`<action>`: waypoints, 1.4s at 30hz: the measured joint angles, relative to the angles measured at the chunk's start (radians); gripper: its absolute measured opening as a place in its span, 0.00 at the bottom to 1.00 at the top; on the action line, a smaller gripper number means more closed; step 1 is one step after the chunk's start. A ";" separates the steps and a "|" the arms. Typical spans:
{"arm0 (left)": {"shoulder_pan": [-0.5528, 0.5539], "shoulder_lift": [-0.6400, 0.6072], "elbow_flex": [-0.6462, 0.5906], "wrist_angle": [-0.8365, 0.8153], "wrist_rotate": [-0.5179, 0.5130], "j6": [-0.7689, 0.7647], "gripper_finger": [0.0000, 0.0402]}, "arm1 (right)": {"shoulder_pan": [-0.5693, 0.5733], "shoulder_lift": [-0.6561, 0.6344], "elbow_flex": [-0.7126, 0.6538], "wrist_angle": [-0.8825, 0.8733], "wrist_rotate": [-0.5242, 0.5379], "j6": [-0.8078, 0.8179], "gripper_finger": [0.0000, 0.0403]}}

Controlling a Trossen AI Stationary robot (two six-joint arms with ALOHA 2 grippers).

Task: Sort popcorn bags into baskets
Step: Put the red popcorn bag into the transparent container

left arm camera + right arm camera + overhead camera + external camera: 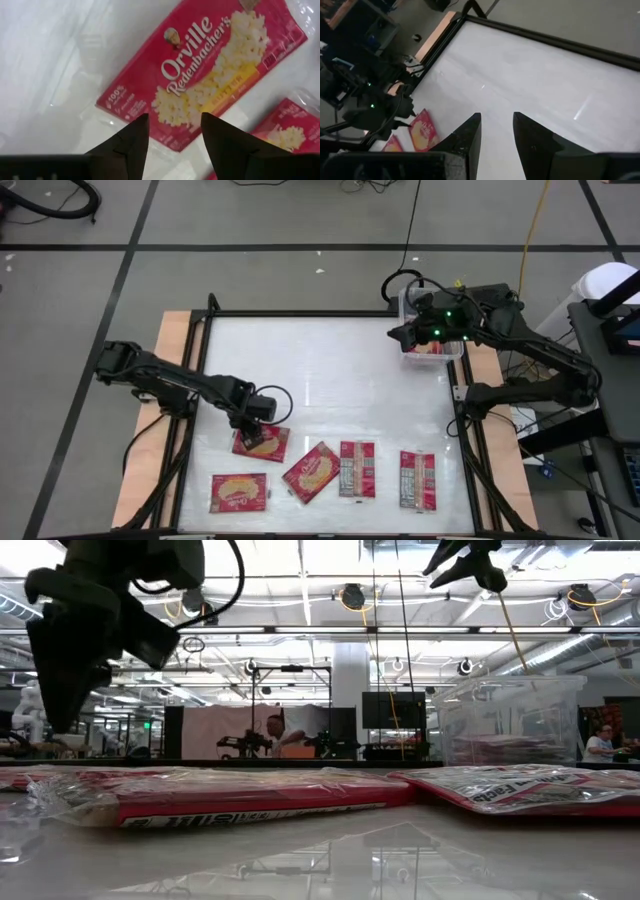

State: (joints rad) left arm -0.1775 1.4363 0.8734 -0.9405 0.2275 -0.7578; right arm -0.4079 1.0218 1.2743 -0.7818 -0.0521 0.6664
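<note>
Five red popcorn bags lie flat along the table's near side. The high view shows them: one (268, 446) under my left gripper, one (238, 492) near the near edge, one (312, 470) slanted, and two grey-panel-up (357, 468) (417, 478). My left gripper (258, 434) (175, 120) is open and hovers over the first bag (200, 75), picture side up. The clear basket (452, 356) (510, 720) stands at the far right corner with red packets (428, 348) inside. My right gripper (400, 333) (496, 117) is open, raised beside the basket's left side (470, 565).
A black frame (330, 314) borders the white table top, with wooden strips (175, 340) along both sides. The middle and far left of the table (300, 370) hold nothing. A black cable loop (400, 280) lies behind the basket. People sit in the room beyond (270, 730).
</note>
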 joint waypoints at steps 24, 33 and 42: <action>-0.007 -0.510 -0.345 0.133 0.008 -0.357 0.49 | 0.082 0.000 -0.093 0.060 -0.015 0.010 0.26; -0.007 -0.503 -0.455 0.332 -0.082 -0.442 0.63 | 0.111 0.000 -0.099 0.127 -0.030 0.027 0.26; -0.007 -0.398 -0.562 0.621 -0.103 -0.412 0.58 | 0.111 0.000 -0.099 0.127 -0.030 0.047 0.26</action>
State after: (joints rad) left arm -0.1846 1.0379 0.3109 -0.3191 0.1246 -1.1699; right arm -0.2970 1.0218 1.1755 -0.6544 -0.0822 0.7132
